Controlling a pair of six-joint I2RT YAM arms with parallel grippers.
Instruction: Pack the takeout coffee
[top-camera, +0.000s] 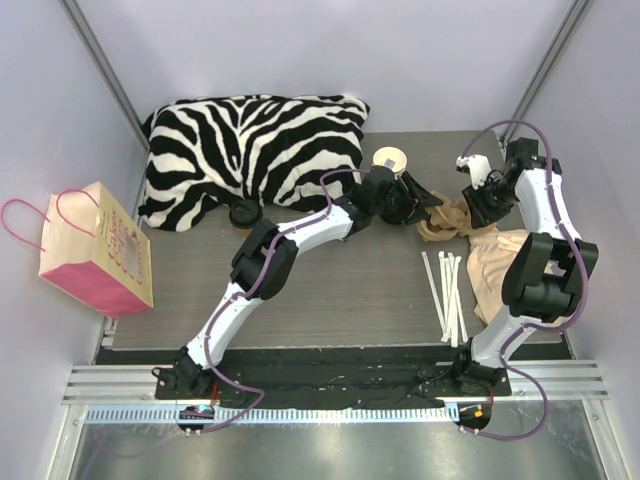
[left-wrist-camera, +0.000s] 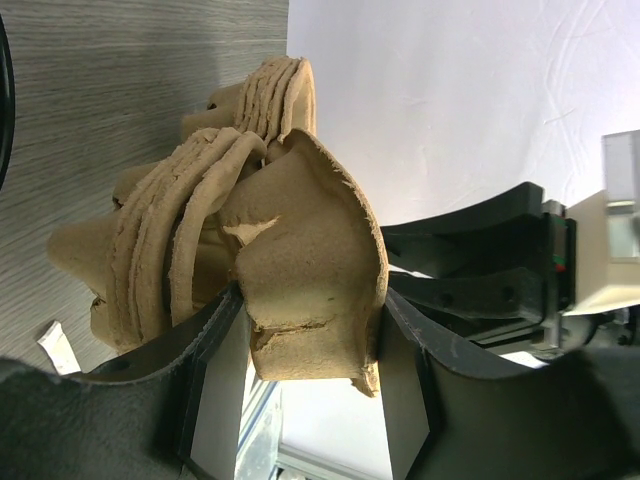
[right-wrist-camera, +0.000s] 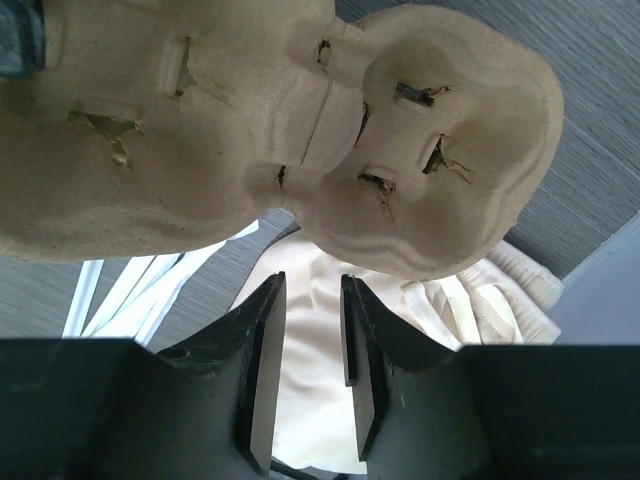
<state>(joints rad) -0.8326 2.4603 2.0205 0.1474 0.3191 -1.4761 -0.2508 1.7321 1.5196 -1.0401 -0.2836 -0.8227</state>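
Observation:
The takeout coffee is out of view in both wrist views. My left gripper (top-camera: 425, 200) is shut on one edge of a stack of brown pulp cup carriers (top-camera: 445, 222), held off the table. In the left wrist view both pads press on a torn carrier wall (left-wrist-camera: 300, 250). My right gripper (top-camera: 478, 205) hangs just right of the stack. In the right wrist view its jaws (right-wrist-camera: 312, 285) stand a narrow gap apart with nothing between them. The carrier's underside (right-wrist-camera: 300, 120) is just beyond the tips.
A lidless cream-rimmed paper cup (top-camera: 390, 160) stands behind the left gripper. A black lid (top-camera: 243, 213) lies by the zebra pillow (top-camera: 250, 150). A pink-and-tan paper bag (top-camera: 100, 250) stands far left. White straws (top-camera: 447, 295) and cream cloth (top-camera: 495, 265) lie at right.

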